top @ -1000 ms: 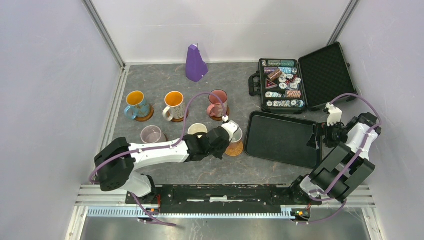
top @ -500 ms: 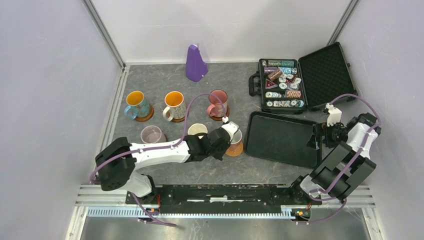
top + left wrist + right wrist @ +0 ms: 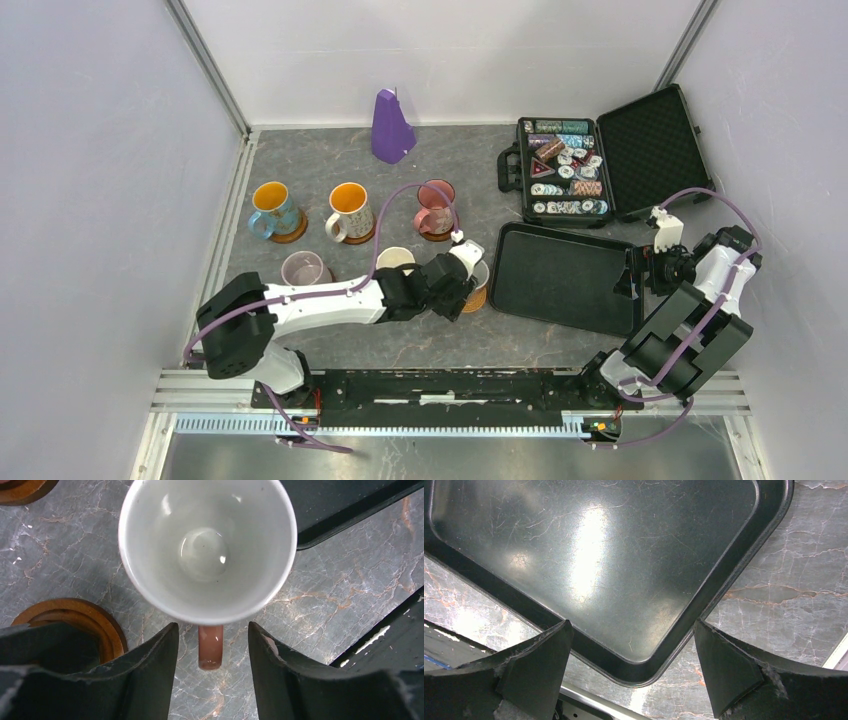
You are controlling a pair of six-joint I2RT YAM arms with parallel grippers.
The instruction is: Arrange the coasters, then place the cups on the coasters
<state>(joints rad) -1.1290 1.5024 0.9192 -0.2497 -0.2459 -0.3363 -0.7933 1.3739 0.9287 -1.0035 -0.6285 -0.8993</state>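
White ceramic, the cup [image 3: 207, 550] under the left wrist stands upright on the marbled table [image 3: 430, 345], just beside the black tray [image 3: 565, 275]. Its pinkish handle [image 3: 210, 652] points into the gap of the left gripper [image 3: 211, 626]. That gripper's fingers [image 3: 125, 680] stand partly apart on either side, clear of the handle and holding nothing. From above, an orange-brown coaster [image 3: 478, 300] peeks out at the cup's near side (how squarely the cup sits on it we cannot tell). The right gripper [image 3: 631, 622] hangs wide open over the tray's corner, empty. Behind, the blue cup [image 3: 272, 210], orange-lined cup [image 3: 348, 210] and pink cup [image 3: 435, 205] each stand on a brown coaster [image 3: 293, 232]
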